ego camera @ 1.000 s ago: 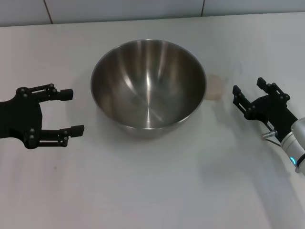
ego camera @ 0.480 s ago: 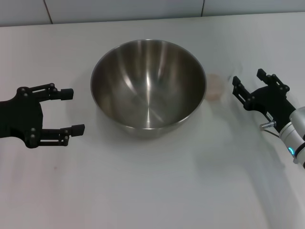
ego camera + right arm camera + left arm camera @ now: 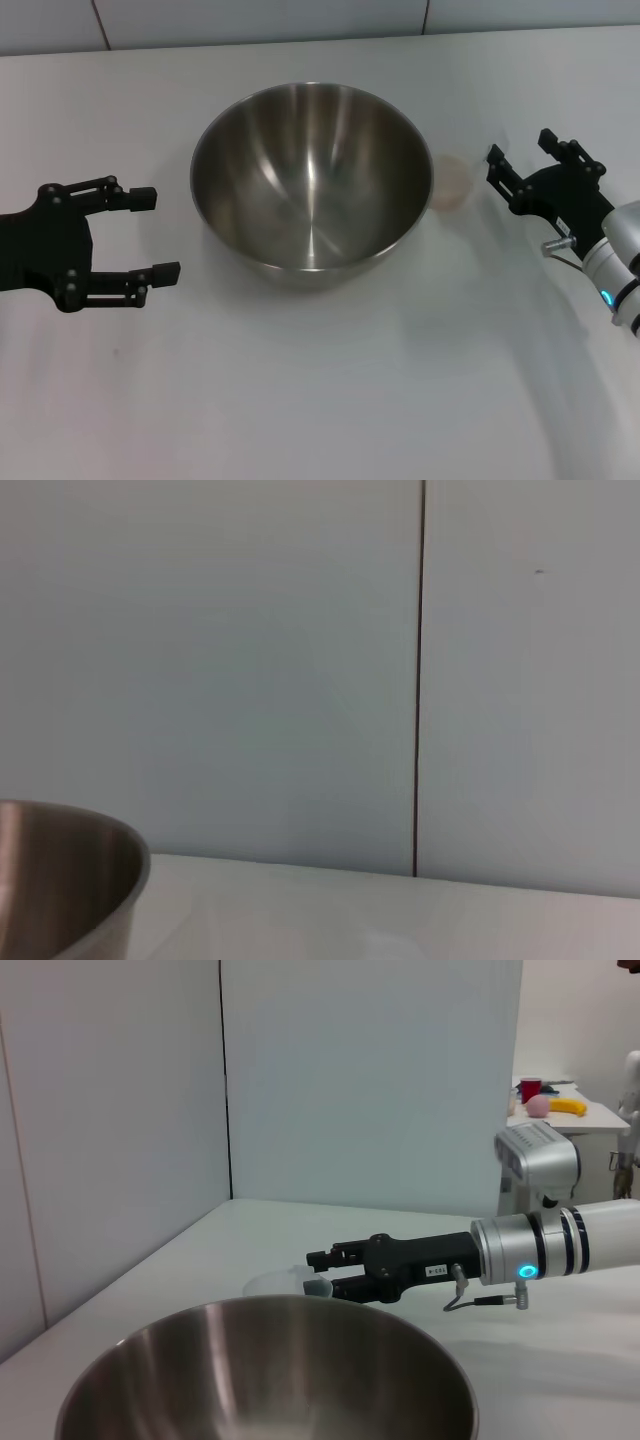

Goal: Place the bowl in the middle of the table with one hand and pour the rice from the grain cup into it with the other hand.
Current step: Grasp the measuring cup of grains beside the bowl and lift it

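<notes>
Steel dominates the scene: the large round stainless-steel mixing bowl point(image 3: 312, 178) already sits near the middle of the plain white matte table point(image 3: 320, 400), empty and upright, which suggests the placing half of the task is done. The black two-finger left gripper point(image 3: 125, 235) hovers well apart from the bowl's left side, its fingers spread wide and holding nothing, probably kept clear so it does not nudge the bowl. Just beside the bowl's right rim stands the small clear plastic grain cup point(image 3: 452, 180), with pale beige rice point(image 3: 453, 184) showing inside it. The black right gripper point(image 3: 517, 168) lies low over the table near the cup, its fingers spread and pointing toward it, but not around it; in the left wrist view the right gripper's tips sit close by the cup. Judging from this, the grasp of the cup comes next, before any pouring.
</notes>
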You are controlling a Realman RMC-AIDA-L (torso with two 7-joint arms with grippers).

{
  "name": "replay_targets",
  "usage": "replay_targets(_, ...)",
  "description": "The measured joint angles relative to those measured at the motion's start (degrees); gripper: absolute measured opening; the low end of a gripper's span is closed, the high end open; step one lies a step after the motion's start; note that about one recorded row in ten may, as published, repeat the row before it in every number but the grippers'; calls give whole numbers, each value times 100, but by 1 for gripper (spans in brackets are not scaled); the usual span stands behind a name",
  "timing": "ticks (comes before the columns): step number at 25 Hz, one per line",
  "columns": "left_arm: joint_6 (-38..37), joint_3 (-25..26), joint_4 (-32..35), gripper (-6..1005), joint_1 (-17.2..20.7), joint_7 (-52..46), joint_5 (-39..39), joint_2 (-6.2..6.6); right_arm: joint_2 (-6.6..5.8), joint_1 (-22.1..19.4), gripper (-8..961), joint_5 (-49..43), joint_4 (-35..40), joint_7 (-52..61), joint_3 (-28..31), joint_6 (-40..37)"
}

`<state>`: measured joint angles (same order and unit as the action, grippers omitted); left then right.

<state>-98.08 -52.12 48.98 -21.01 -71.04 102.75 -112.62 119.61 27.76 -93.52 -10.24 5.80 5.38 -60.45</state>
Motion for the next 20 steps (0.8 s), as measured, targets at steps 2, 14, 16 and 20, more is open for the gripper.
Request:
replay_targets(2,0,0,6,860,0,1,0,-6,-1,14,676,0,4,0,2,3)
replay_targets(14,3,-16,8,859,-10,18,0,-24,-8,187,675,0,67,0,144,265)
replay_targets(16,5,-18,5,859,-14,22,0,-25,-9,215,675,0,69,0,146,284)
replay_targets(20,22,-8,-3,859,-29,24,-1,-24,-9,255,675,1,72,0,148,291)
